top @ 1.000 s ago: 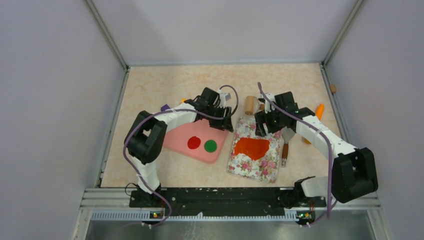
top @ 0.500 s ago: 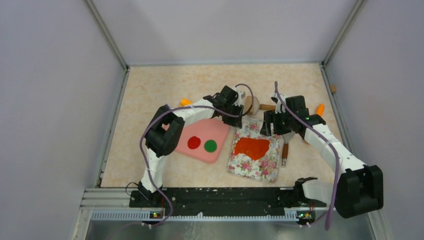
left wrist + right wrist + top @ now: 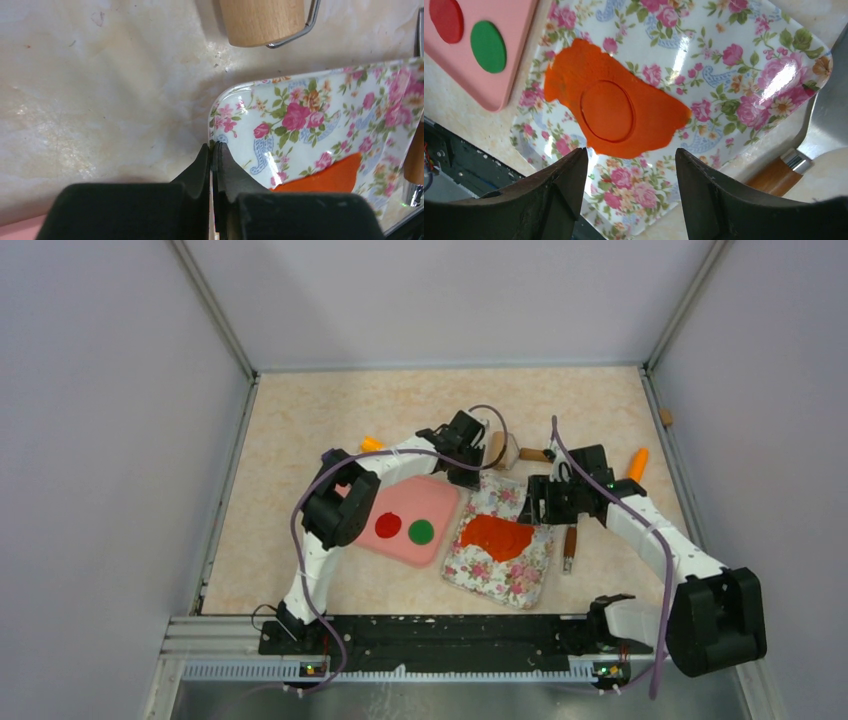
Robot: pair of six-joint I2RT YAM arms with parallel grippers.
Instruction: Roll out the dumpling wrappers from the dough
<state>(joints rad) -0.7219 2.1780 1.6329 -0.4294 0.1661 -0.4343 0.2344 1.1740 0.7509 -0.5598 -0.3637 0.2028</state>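
Note:
The dough point(image 3: 498, 535) is a flat orange-red sheet on a floral tray point(image 3: 505, 580). A round outline is pressed into the dough point(image 3: 614, 115). A red wrapper point(image 3: 388, 526) and a green wrapper point(image 3: 421, 531) lie on a pink board point(image 3: 400, 498). My left gripper point(image 3: 470, 477) is shut on the tray's far left corner; in the left wrist view the rim point(image 3: 216, 107) runs between its closed fingers point(image 3: 214, 146). My right gripper point(image 3: 631, 155) hangs open above the tray point(image 3: 749, 60), just off the dough's edge, with nothing between its fingers.
A wooden roller point(image 3: 497, 449) lies just beyond the tray. A scraper with a wooden handle point(image 3: 570, 543) sits along the tray's right side, its metal blade point(image 3: 824, 115) near my right fingers. An orange carrot-shaped stick point(image 3: 638, 460) lies further right.
My left gripper has closed onto the tray's corner. The tray has shifted and turned a little toward the pink board. My right arm has moved a little toward the table's near edge.

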